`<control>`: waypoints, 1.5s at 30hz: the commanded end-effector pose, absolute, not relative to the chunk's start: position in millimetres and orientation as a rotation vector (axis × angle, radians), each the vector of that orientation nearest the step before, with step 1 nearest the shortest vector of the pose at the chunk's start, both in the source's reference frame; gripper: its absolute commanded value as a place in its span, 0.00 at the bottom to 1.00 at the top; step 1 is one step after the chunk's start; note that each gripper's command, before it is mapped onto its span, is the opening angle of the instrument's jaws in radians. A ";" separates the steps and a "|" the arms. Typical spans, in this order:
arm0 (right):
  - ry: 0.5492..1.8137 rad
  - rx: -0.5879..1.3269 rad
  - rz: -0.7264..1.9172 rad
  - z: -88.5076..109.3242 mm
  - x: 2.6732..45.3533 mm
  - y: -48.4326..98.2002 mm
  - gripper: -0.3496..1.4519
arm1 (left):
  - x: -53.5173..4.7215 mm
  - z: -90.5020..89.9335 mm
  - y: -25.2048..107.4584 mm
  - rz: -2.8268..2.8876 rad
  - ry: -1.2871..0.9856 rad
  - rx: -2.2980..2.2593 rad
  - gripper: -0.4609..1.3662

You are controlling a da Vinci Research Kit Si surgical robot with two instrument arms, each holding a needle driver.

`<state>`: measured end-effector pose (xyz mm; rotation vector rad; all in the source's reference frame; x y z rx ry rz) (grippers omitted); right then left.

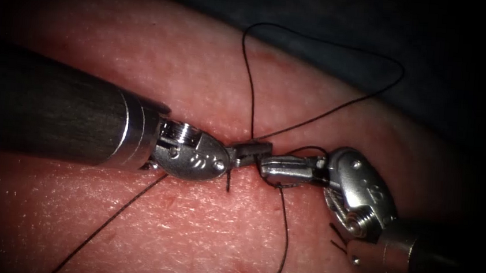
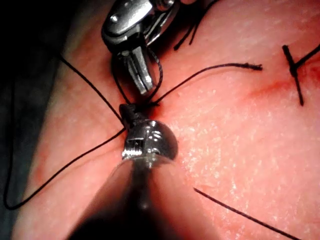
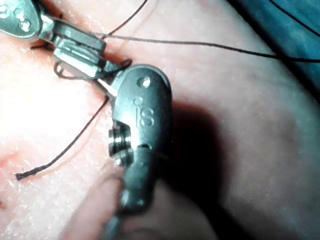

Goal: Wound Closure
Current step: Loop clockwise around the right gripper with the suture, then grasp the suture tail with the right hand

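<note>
The left tool (image 1: pixel 250 150) comes in from the left, its jaws shut on the dark thread (image 1: pixel 250 85) where two strands meet over the cut. From there the thread rises in a wide loop across the tissue (image 1: pixel 173 67) and back. The right tool (image 1: pixel 266 168) lies tip to tip with it, jaws shut, with thread wound around them. The left wrist view shows the left tool (image 2: pixel 127 111) pinching the thread below the looped right tool (image 2: pixel 144 87). A short frayed tail (image 1: pixel 286 238) runs down from under the right jaws. I see no needle.
Another strand (image 1: pixel 108 224) runs from under the left tool's wrist toward the lower left. Short cut thread ends (image 1: pixel 228 181) of earlier stitches stand along the cut, and a tied stitch (image 2: pixel 295 70) appears in the left wrist view. Dark cloth (image 1: pixel 435 47) lies beyond the tissue.
</note>
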<state>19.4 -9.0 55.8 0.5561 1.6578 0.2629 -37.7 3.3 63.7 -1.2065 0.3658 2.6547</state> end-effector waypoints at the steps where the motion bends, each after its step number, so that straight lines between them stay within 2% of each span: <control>1: 1.655 0.572 0.241 55.8 19.2 -9.0 0.00 | -37.7 63.7 3.3 2.659 0.357 -1.205 0.06; 7: 1.643 0.633 0.145 55.9 19.6 -8.8 0.00 | -38.2 64.5 2.9 2.665 0.364 -1.196 0.06; 12: 1.546 0.707 -0.016 55.4 19.6 -8.5 0.00 | -38.2 65.2 2.9 2.676 0.359 -1.186 0.06; 20: 1.475 0.770 -0.165 54.3 19.9 -8.1 0.00 | -38.2 65.5 3.4 2.677 0.356 -1.189 0.06; 22: 1.460 0.775 -0.201 54.1 20.1 -8.2 0.16 | -38.2 65.5 3.4 2.676 0.355 -1.189 0.06; 23: 1.448 0.767 -0.213 54.0 20.3 -8.4 0.36 | -38.3 65.4 3.5 2.681 0.359 -1.189 0.06; 25: 1.438 0.739 -0.233 54.0 20.5 -8.5 0.58 | -38.3 65.4 3.5 2.681 0.358 -1.189 0.06; 26: 1.429 0.736 -0.243 53.9 20.7 -8.6 0.66 | -38.3 65.4 3.5 2.681 0.358 -1.189 0.06; 28: 1.368 0.730 -0.296 53.6 21.2 -9.0 0.76 | -38.4 65.3 3.5 2.686 0.362 -1.189 0.06; 45: 1.239 0.829 -0.546 52.4 22.4 -12.2 0.73 | -38.9 63.2 2.1 2.704 0.372 -1.191 0.06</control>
